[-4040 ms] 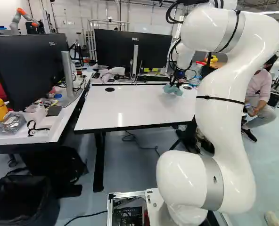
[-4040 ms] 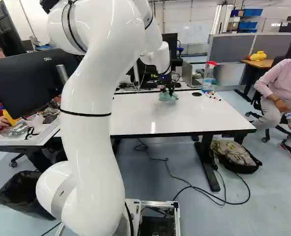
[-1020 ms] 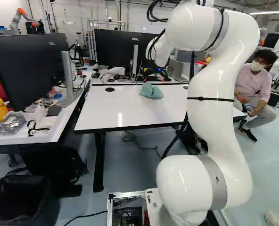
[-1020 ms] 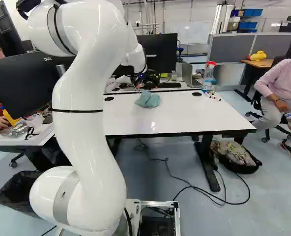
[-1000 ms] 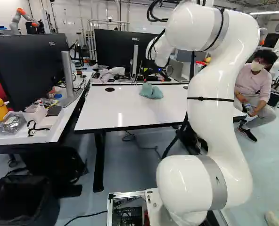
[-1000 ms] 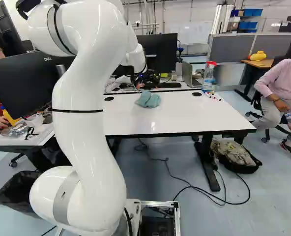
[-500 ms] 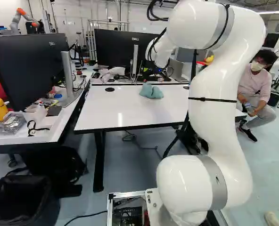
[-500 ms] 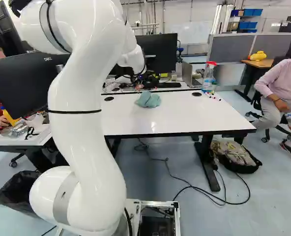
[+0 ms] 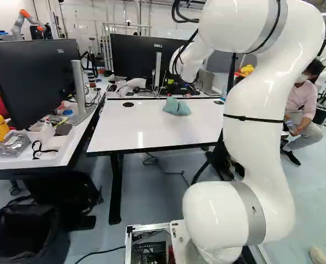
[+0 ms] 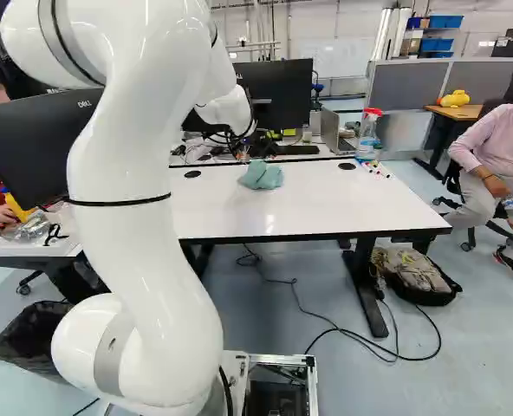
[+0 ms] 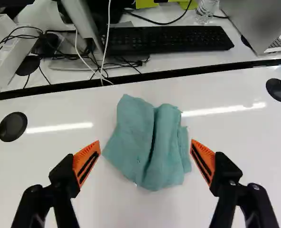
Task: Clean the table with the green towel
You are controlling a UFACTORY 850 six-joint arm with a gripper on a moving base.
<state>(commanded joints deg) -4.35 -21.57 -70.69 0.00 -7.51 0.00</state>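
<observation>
Spread wide apart and gripping nothing, the jaws of your gripper (image 11: 145, 146) frame the green towel (image 11: 131, 137) in the wrist view, probably so that it can be pinched from both sides once you lower. The towel lies loosely bunched on the white table (image 9: 152, 129), toward the far edge, its raised fold running between the orange pads (image 11: 82, 159) and likely offering you a ridge to grasp. You would probably want it held from above like that, leaving its underside free to wipe.
</observation>
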